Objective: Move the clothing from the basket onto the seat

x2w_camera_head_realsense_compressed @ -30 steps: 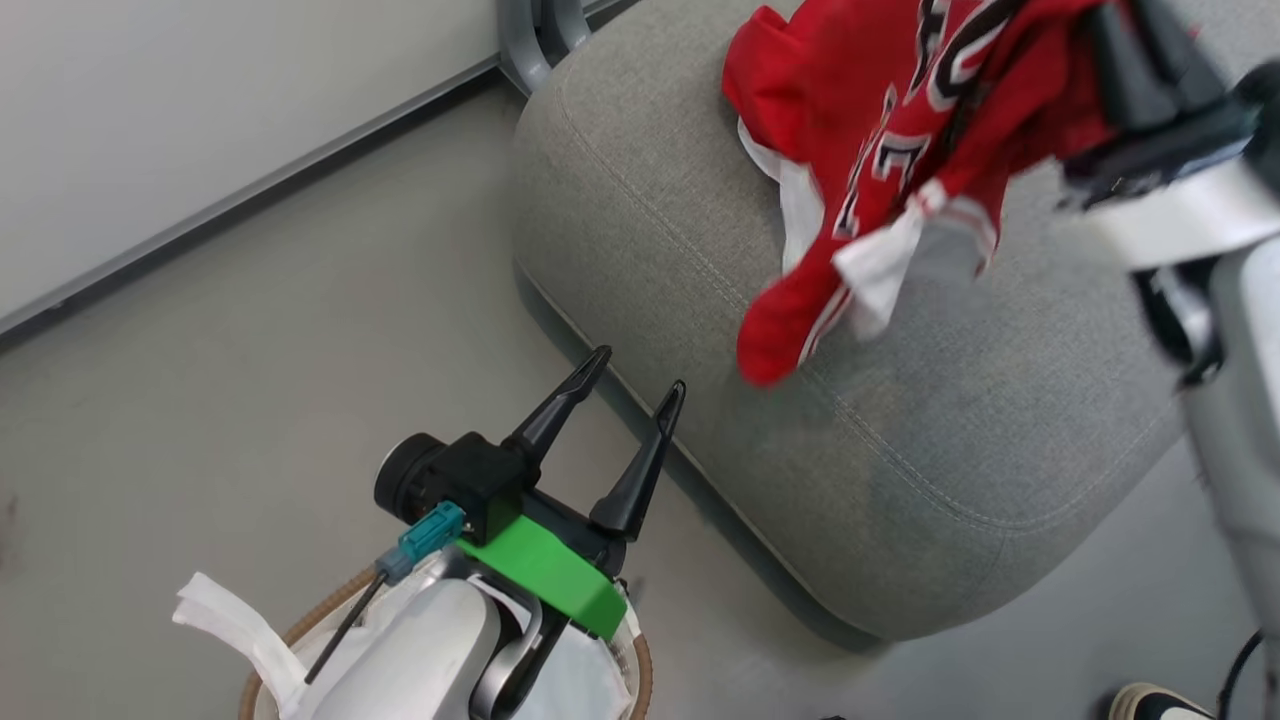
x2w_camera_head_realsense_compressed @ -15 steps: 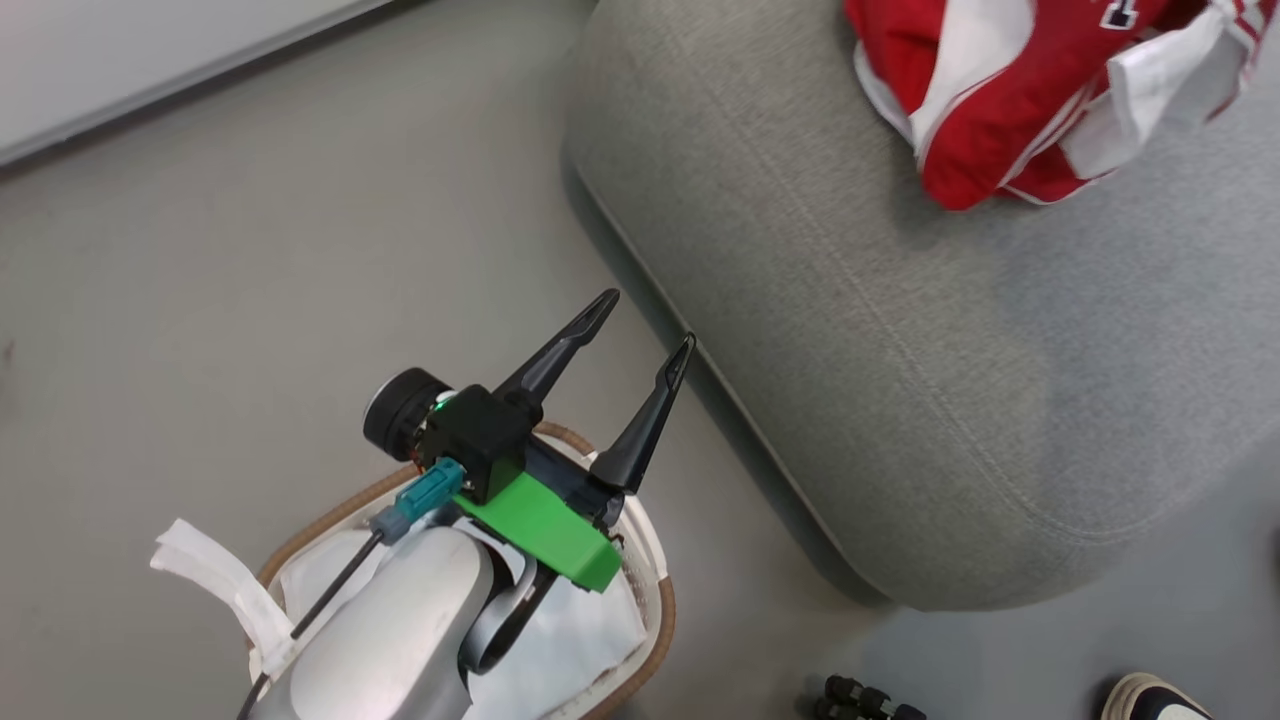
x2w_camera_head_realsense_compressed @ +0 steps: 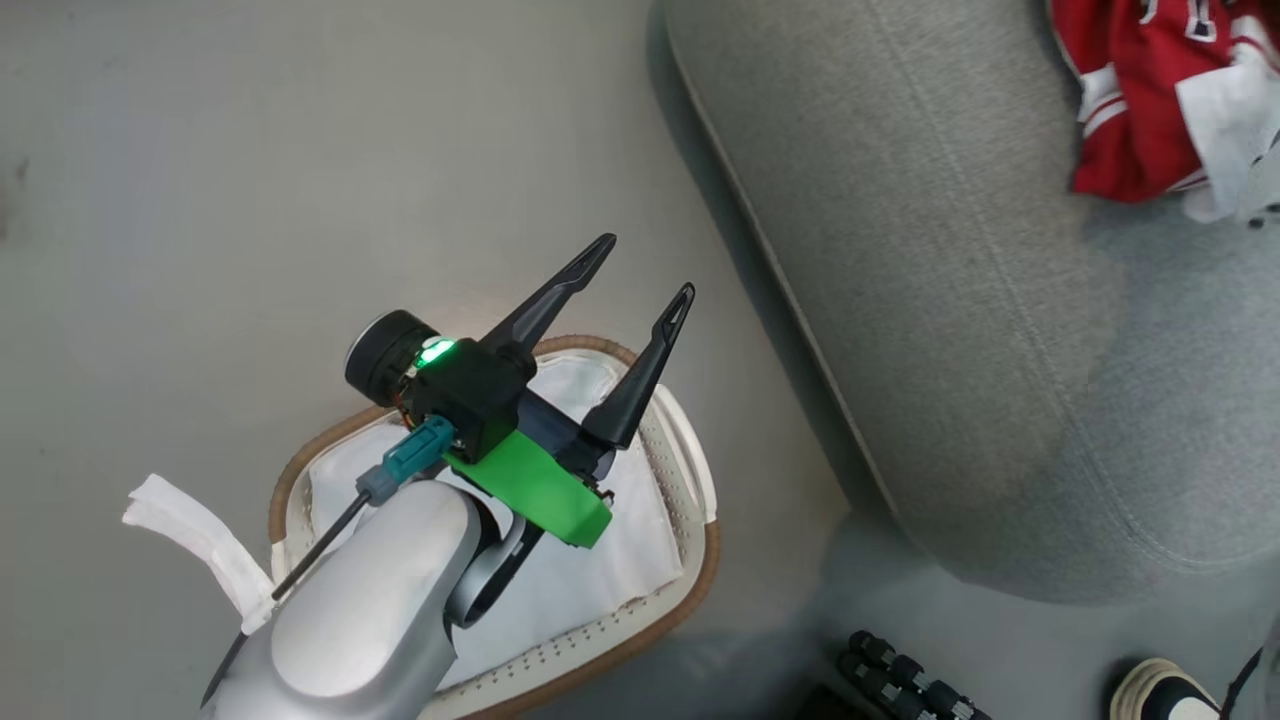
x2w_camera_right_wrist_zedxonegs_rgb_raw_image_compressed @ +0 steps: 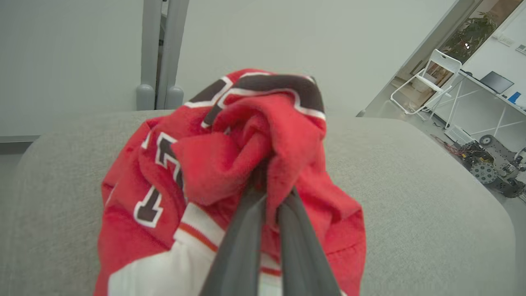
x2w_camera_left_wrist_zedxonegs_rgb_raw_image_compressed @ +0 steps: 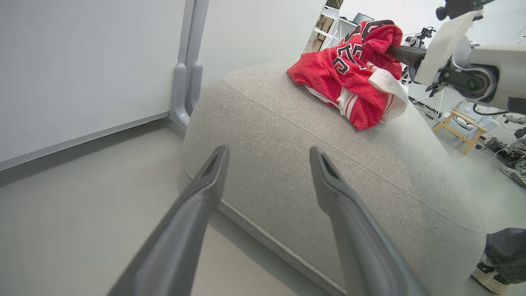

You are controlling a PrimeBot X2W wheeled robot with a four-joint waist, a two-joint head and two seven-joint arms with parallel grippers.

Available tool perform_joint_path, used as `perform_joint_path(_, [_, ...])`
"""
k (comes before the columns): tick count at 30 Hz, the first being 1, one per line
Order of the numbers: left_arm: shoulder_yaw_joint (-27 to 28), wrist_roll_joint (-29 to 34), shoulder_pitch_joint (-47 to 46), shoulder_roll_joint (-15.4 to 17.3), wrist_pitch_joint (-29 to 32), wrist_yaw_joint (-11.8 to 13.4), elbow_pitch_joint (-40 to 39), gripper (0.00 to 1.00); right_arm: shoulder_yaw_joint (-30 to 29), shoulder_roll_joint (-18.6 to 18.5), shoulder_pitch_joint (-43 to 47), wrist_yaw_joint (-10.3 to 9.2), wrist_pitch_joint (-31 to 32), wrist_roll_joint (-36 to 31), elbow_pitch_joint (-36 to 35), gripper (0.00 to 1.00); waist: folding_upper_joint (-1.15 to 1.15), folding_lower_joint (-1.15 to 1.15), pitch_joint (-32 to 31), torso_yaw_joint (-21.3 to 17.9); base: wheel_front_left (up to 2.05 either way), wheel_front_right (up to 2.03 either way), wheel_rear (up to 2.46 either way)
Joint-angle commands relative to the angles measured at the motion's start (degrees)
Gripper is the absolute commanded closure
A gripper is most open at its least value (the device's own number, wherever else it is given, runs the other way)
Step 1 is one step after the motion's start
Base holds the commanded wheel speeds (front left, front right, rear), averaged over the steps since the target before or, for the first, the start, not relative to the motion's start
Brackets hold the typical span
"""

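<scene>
Hovering over the basket (x2w_camera_head_realsense_compressed: 702,560) on the left, the left gripper (x2w_camera_head_realsense_compressed: 648,266) has its fingers spread wide with nothing between them. The white liner (x2w_camera_head_realsense_compressed: 600,585) shows underneath. Moving right there's the seat (x2w_camera_head_realsense_compressed: 950,320), and at its far right the clothing (x2w_camera_head_realsense_compressed: 1130,150) lies bunched on the cushion, well apart from that gripper. The right gripper (x2w_camera_right_wrist_zedxonegs_rgb_raw_image_compressed: 266,191) is pinched tight on a fold at the top of the red heap. Looks like the drop-off step to me. The next move would be letting go, then backing out without snagging the fabric.
</scene>
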Motion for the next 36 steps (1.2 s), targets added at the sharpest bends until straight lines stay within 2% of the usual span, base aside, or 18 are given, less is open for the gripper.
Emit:
perform_joint_path(1, [0.58,0.34,-0.94,0.52,0.04,-0.16,0.11,0.0,-0.94,0.58,1.21,-0.07,0.0,-0.43,0.57,0.89,0.0,-0.01,1.86,1.94,0.0,0.0,0.0])
perform_joint_path(2, [0.77,0.24,-0.72,0.53,0.04,-0.16,0.21,0.0,-1.25,1.0,1.74,-0.06,0.0,-0.8,0.84,0.68,0.0,-0.01,1.66,1.86,0.0,0.0,0.0])
perform_joint_path(3, [0.96,0.09,-0.35,0.53,0.04,-0.16,0.36,0.0,-1.55,1.52,2.69,-0.06,0.0,-1.14,1.08,0.52,0.0,-0.01,1.33,1.7,0.0,0.0,0.0])
perform_joint_path(4, [1.18,-0.01,0.01,0.5,0.04,-0.16,0.54,0.0,-1.78,2.04,3.4,-0.06,0.0,-1.37,1.18,0.19,0.0,-0.01,0.92,1.51,0.0,0.0,0.0])
perform_joint_path(5, [1.41,-0.07,0.49,0.35,0.04,-0.16,0.73,0.0,-2.11,2.48,4.45,-0.07,0.0,-1.49,1.18,0.0,0.0,-0.01,0.34,1.25,0.0,0.0,0.0])
perform_joint_path(14, [4.54,-0.28,4.17,-1.37,0.04,-0.16,1.65,0.0,-1.33,4.46,13.72,-0.06,0.0,0.19,-2.38,0.0,0.0,-0.01,-6.69,-1.34,0.0,0.0,0.0])
perform_joint_path(21, [10.29,0.73,8.35,-3.06,0.04,-0.16,1.93,0.0,-1.4,6.22,20.45,-0.06,0.0,4.25,-7.29,0.0,0.0,-0.01,-11.91,-1.58,0.0,0.0,0.0])
perform_joint_path(29, [18.98,3.18,13.79,-5.37,0.04,-0.16,2.01,0.0,5.39,9.62,24.31,-0.06,0.0,9.03,-14.18,0.0,0.0,-0.01,-17.46,2.13,0.0,0.0,0.0])
perform_joint_path(36, [26.7,6.73,17.68,-7.7,0.04,-0.16,2.81,0.0,12.08,11.41,25.52,-0.06,0.0,11.32,-16.38,0.0,0.0,-0.01,-20.44,7.16,0.0,0.0,0.0])
